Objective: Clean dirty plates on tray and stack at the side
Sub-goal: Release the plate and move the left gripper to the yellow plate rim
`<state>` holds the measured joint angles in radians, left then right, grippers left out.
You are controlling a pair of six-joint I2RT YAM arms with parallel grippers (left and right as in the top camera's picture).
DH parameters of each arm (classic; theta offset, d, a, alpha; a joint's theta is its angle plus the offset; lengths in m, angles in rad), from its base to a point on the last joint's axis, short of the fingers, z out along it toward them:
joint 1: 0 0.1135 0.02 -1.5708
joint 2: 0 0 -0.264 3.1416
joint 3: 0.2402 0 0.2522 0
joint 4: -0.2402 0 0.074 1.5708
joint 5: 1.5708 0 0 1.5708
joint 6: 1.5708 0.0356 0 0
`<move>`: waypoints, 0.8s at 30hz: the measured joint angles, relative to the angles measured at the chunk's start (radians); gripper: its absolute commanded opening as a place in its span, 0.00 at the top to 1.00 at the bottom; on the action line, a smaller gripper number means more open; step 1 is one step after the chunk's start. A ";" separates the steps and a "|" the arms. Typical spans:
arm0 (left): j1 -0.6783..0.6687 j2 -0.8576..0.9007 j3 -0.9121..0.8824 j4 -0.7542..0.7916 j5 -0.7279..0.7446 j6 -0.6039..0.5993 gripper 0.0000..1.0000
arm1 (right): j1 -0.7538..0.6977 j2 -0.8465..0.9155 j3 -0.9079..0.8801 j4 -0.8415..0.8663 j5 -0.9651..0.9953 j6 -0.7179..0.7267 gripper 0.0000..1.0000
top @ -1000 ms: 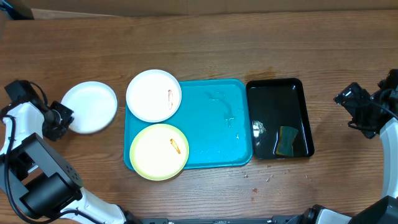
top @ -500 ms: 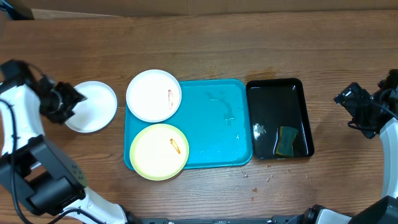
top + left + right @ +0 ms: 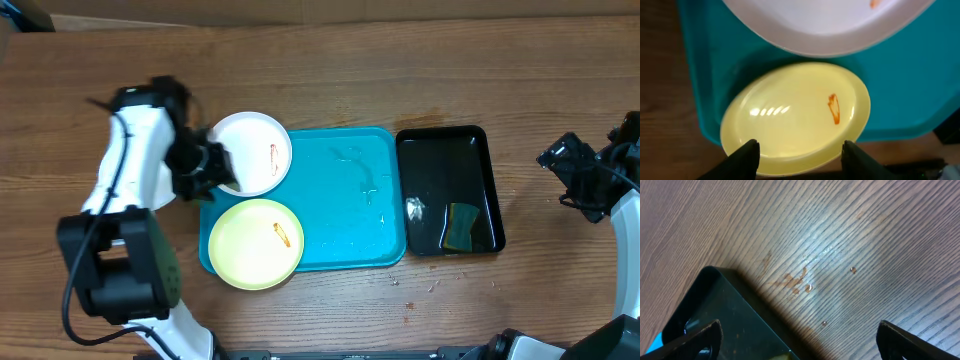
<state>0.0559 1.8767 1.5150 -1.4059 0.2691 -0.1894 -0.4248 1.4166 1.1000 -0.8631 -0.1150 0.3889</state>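
At tray [image 3: 345,215] edge | left jaws open by white plate [image 3: 252,148] rim | right jaws open beside black tray [image 3: 722,327]

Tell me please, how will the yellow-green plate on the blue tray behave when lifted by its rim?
Probably stiff: the yellow-green plate shows a clean round shape. Likely slippery, since its glossy face shows bright reflections. It overhangs the tray rim, so a push may tip it.

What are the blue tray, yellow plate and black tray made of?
Blue tray: likely plastic, smooth and semi-gloss, with moulded rounded corners and a raised rim.
Yellow plate: plastic or melamine, cannot tell which; glossy, with sharp light reflections.
Black tray: probably plastic, high gloss, with mirror-like glints.
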 measured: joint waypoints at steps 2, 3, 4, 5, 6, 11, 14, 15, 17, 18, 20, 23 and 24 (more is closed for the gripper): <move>-0.051 -0.026 -0.005 -0.035 -0.004 0.002 0.45 | 0.000 0.000 0.000 -0.001 0.000 0.000 0.00; -0.071 -0.047 -0.007 -0.048 -0.005 0.000 0.45 | 0.000 0.000 0.000 -0.001 0.000 0.000 0.00; -0.090 -0.072 -0.008 -0.057 -0.007 -0.003 0.44 | 0.000 0.000 0.000 0.000 0.000 0.000 0.00; -0.108 -0.112 -0.010 -0.071 -0.017 -0.017 0.41 | 0.000 0.000 0.000 -0.001 0.000 0.000 0.00; -0.116 -0.141 -0.012 -0.080 -0.028 -0.025 0.38 | 0.000 0.000 0.000 0.000 0.000 0.000 0.00; -0.127 -0.357 -0.089 -0.113 -0.126 -0.121 0.36 | 0.000 0.000 0.000 0.000 0.000 0.000 0.00; -0.126 -0.445 -0.175 -0.112 -0.156 -0.171 0.38 | 0.000 0.000 0.000 0.000 0.000 0.000 0.00; -0.126 -0.468 -0.211 -0.095 -0.169 -0.193 0.39 | 0.000 0.000 0.000 0.000 0.000 0.000 0.00; -0.126 -0.498 -0.283 -0.043 -0.205 -0.243 0.39 | 0.000 0.000 0.000 -0.001 0.000 0.000 0.00; -0.126 -0.506 -0.327 -0.006 -0.227 -0.273 0.39 | 0.000 0.000 0.000 -0.001 0.000 0.000 0.00; -0.126 -0.509 -0.399 0.047 -0.252 -0.309 0.40 | 0.000 0.000 0.000 -0.001 0.000 0.000 0.00; -0.121 -0.505 -0.505 0.106 -0.259 -0.342 0.38 | 0.000 0.000 0.000 0.000 0.000 0.000 0.00; -0.120 -0.504 -0.538 0.126 -0.260 -0.350 0.38 | 0.000 0.000 0.000 0.000 0.000 0.000 0.00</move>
<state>-0.0639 1.3731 0.9771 -1.2797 0.0090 -0.5392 -0.4248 1.4166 1.1000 -0.8631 -0.1146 0.3889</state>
